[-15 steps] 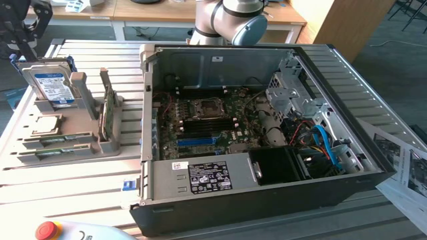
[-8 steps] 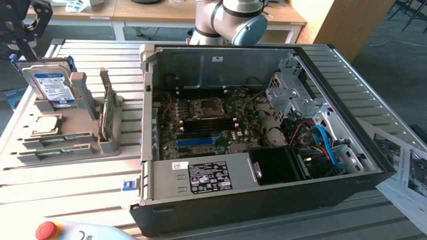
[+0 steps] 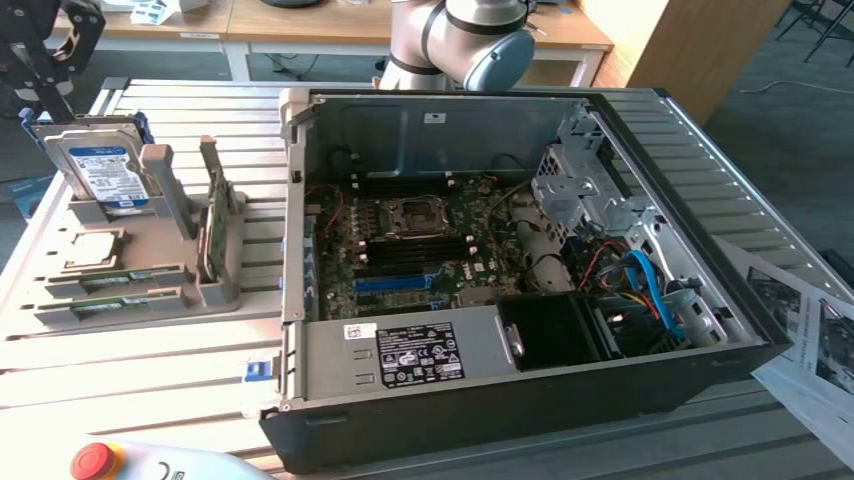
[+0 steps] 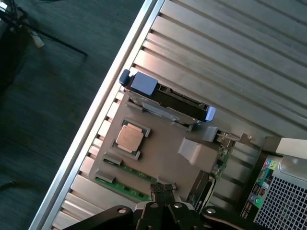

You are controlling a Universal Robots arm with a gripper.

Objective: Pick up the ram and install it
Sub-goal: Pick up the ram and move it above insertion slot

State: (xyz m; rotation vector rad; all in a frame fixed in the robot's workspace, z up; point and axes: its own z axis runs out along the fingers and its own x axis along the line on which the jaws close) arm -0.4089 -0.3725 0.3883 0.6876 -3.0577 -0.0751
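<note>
- Hovering above the tray (image 4: 163, 148), the gripper (image 4: 163, 191) is clenched on nothing, far as I can tell
- ram (image 4: 120, 188) sits in its tray slot: not picked, not installed

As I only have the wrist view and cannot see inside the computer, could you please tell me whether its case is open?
Observer: Yes, the black metal computer case lies with its side panel off, exposing the green motherboard.
Operator: Thank you. Are the memory slots occupied?
Observer: The long black slots beside the square silver processor socket look empty; no green stick stands in them.
</note>
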